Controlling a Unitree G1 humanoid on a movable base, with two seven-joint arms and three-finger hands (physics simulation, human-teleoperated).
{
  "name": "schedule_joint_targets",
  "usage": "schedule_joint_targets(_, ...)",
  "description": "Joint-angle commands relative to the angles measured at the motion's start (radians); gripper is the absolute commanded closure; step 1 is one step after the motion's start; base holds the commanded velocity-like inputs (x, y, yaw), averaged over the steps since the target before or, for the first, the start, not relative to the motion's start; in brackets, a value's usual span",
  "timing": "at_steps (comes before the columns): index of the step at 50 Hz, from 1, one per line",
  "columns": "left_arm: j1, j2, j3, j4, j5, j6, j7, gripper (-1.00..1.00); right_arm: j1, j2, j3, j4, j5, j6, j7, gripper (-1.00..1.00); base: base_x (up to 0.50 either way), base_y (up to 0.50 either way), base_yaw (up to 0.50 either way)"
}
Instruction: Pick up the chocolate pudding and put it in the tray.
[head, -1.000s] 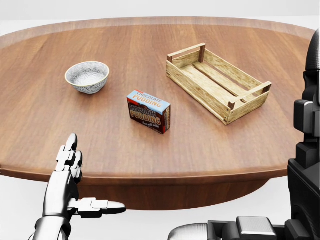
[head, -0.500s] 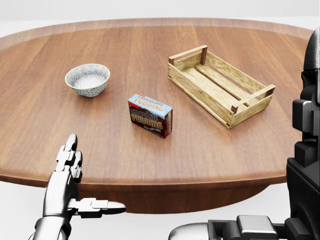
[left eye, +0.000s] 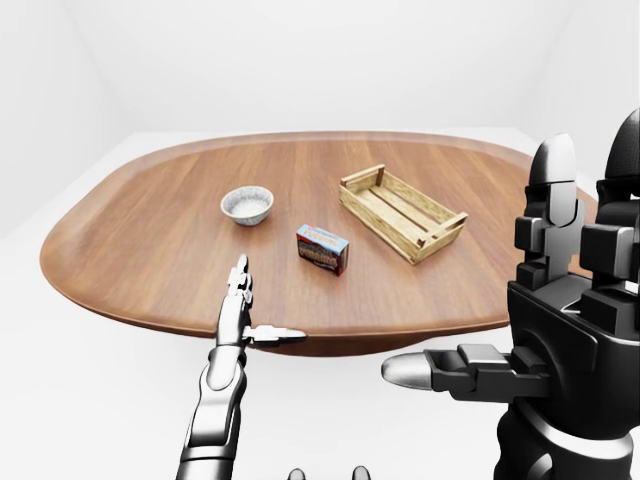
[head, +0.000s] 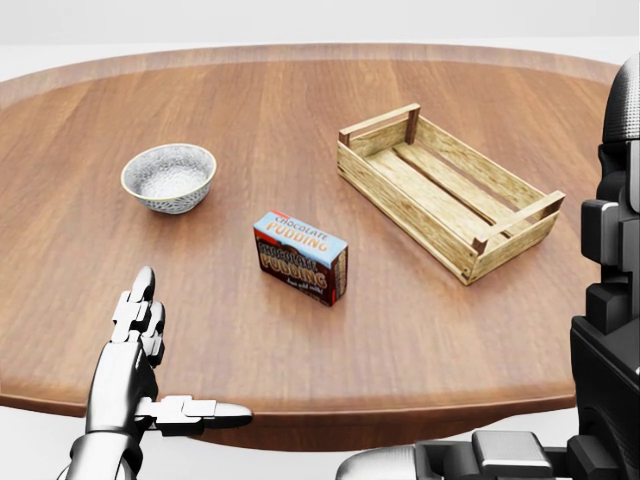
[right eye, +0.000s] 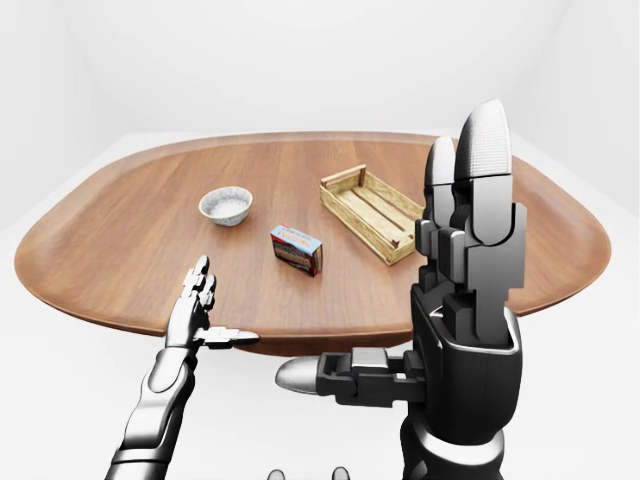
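Chocolate pudding (head: 300, 257) task item listed last by size; entries run largest to smallest.

Surface (left eye: 150, 230): large oval top, brown wood grain, carrying all three loose items. White floor and walls around it.

Right hand (right eye: 462, 300): dark, blocky, raised upright at the right of every view, close to the cameras. Fingers (right eye: 486, 150) straight and pointing up, thumb out to the left; spread apart, gripping nothing.

Left hand (head: 140, 365): silver, at lower left of the head view, over the near rim of the surface. Fingers extended toward the top of the view, thumb out to the right; apart, gripping nothing. Well clear of the box.

Tray (head: 372, 185): slatted wooden crate, upper right of centre in the head view, long axis running from upper left to lower right. Raised handle rails at both short ends. Only bare slats visible inside.

Bowl (head: 168, 177): small, round, pale patterned, left of centre. Interior shows its speckled lining only.

Chocolate pudding: small rectangular box standing on a long edge, between bowl and tray, slightly nearer the bottom of the head view. Printed brown face toward the camera, blue top panel upward. Long axis running left to right, right end angled a little down the view. Apart from bowl, tray and both hands.
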Motion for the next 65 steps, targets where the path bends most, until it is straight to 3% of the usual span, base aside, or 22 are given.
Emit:
schedule_joint_targets(1, 0.0, 0.0, 0.0, 0.0, 0.0, 0.0, 0.0, -1.0, -0.001, -0.004, -0.001, 0.0, 0.005, 0.002, -0.003, -1.0, 0.2, 0.0, 0.0)
schedule_joint_targets(11, 0.0, 0.0, 0.0, 0.0, 0.0, 0.0, 0.0, -1.0, 0.005, -0.022, 0.0, 0.0, 0.012, 0.0, -0.022, -1.0, 0.2, 0.0, 0.0)
schedule_joint_targets(14, 0.0, 0.0, 0.0, 0.0, 0.0, 0.0, 0.001, -1.0, -0.012, -0.011, -0.004, 0.0, 0.006, 0.016, -0.011, -1.0, 0.19, 0.0, 0.0)
schedule_joint_targets(21, -0.007, 0.0, 0.002, 0.011, 0.0, 0.0, 0.006, -1.0, -0.006, -0.014, -0.005, 0.0, 0.006, 0.012, -0.017, -1.0, 0.2, 0.0, 0.0)
schedule_joint_targets(23, -0.007, 0.0, 0.002, 0.011, -0.001, 0.001, 0.006, -1.0, -0.023, -0.006, -0.008, 0.0, 0.0, 0.027, -0.009, -1.0, 0.2, 0.0, 0.0)
schedule_joint_targets(35, -0.007, 0.001, 0.002, 0.005, 0.0, 0.006, 0.009, -1.0, -0.025, 0.019, -0.01, 0.0, -0.012, 0.024, 0.016, -1.0, 0.2, 0.0, 0.0)
schedule_joint_targets(36, -0.008, 0.001, 0.002, 0.007, 0.0, 0.005, 0.009, -1.0, -0.009, 0.009, -0.007, 0.0, -0.006, 0.01, 0.006, -1.0, 0.2, 0.0, 0.0)
schedule_joint_targets(39, -0.009, 0.001, 0.002, 0.011, 0.0, 0.002, 0.009, -1.0, -0.026, 0.006, -0.009, 0.0, -0.006, 0.029, 0.004, -1.0, 0.2, 0.0, 0.0)
schedule_joint_targets(45, -0.011, 0.001, 0.002, 0.012, 0.001, 0.003, 0.011, -1.0, -0.03, 0.013, -0.014, 0.0, -0.007, 0.032, 0.012, -1.0, 0.19, 0.0, 0.0)
schedule_joint_targets(65, -0.004, 0.0, 0.0, 0.0, 0.004, 0.004, 0.007, -1.0, -0.002, 0.002, 0.006, 0.0, -0.005, 0.011, 0.005, -1.0, 0.2, 0.0, 0.0)
